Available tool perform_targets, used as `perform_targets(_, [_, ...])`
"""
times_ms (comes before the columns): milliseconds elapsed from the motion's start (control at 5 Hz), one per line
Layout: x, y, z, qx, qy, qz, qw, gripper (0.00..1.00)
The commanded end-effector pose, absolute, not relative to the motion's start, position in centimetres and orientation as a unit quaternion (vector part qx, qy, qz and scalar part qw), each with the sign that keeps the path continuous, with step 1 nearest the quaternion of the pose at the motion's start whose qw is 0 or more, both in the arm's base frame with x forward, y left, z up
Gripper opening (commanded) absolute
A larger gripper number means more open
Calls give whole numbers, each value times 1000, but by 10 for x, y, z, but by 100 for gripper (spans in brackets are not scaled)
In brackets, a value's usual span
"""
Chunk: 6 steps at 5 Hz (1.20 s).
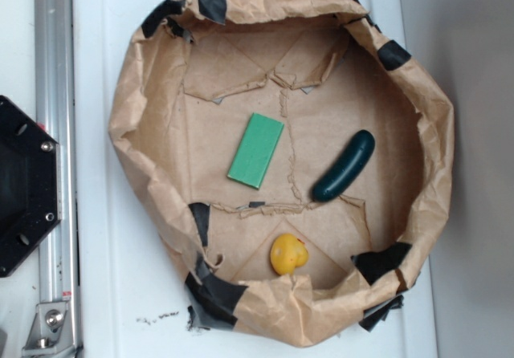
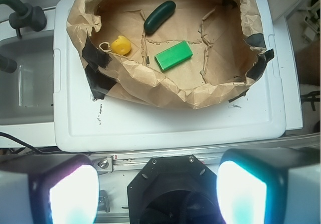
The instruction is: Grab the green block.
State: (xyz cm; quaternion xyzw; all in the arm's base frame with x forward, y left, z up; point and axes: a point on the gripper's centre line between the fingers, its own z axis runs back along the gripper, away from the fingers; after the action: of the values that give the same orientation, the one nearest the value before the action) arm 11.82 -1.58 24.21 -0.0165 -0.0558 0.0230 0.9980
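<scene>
The green block (image 1: 256, 150) is a flat mint-green slab lying inside a brown paper bowl (image 1: 144, 85), left of centre. It also shows in the wrist view (image 2: 173, 56). My gripper (image 2: 158, 191) is open and empty, its two fingers wide apart at the bottom of the wrist view, high above the robot's black base and far from the bowl. The gripper does not show in the exterior view.
A dark green cucumber (image 1: 344, 165) lies right of the block and a yellow duck (image 1: 287, 254) near the bowl's front. The bowl stands on a white surface (image 1: 104, 278). The black robot base (image 1: 20, 185) and a metal rail (image 1: 56, 93) are at the left.
</scene>
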Motion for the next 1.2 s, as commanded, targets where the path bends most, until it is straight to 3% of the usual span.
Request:
perform_targets(0, [118, -16, 242, -17, -56, 23, 998, 100])
perform_targets(200, [167, 13, 217, -36, -91, 79, 992, 100])
perform_targets(400, [200, 26, 208, -55, -114, 172, 977, 100])
perform_targets(600, [222, 28, 187, -57, -99, 262, 958, 100])
perform_targets(1000, [257, 16, 91, -26, -33, 332, 942, 100])
